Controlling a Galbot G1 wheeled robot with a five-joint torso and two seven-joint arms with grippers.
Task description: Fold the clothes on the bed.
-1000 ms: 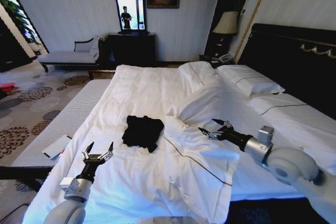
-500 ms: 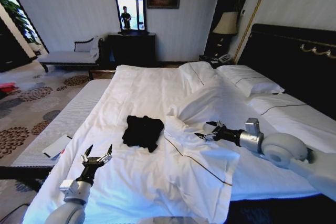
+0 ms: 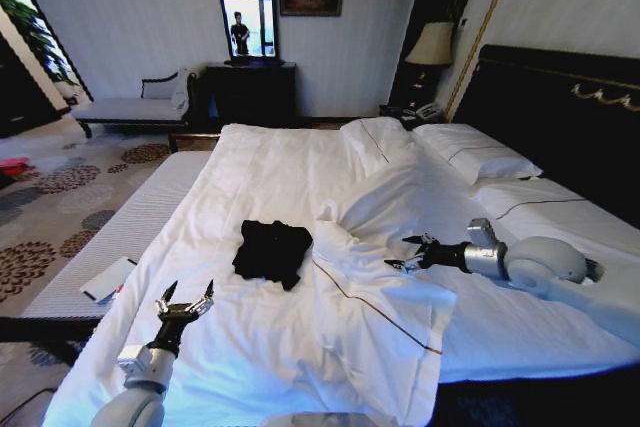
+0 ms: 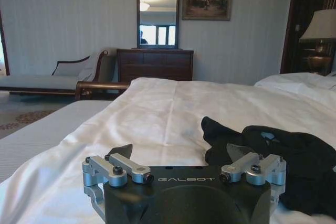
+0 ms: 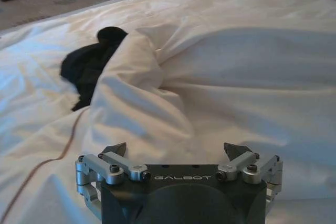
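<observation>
The black T-shirt [image 3: 272, 252] lies crumpled on the white duvet [image 3: 300, 347], roughly mid-width of the bed [image 3: 560, 97] and toward its near half. My left hand [image 3: 184, 299] hovers over the duvet at the bed's near left part, fingers spread, holding nothing; the shirt lies ahead of it and a little to its right, apart from it, with plain flat duvet between. In the left wrist view the shirt [image 4: 273, 156] sits just beyond the spread fingers [image 4: 121, 153] of that hand [image 4: 184, 153]. My right hand [image 3: 408, 253] hangs above the duvet to the shirt's right, fingers likewise spread and empty. Between this hand and the shirt rises a bunched fold of duvet [image 3: 350, 237]; in the right wrist view this fold [image 5: 131, 87] hides part of the shirt [image 5: 89, 61] from the hand [image 5: 178, 150]. A flat white object [image 3: 108, 279] lies on the striped bench to the bed's left. Pillows [image 3: 470, 152] rest against the dark headboard.
</observation>
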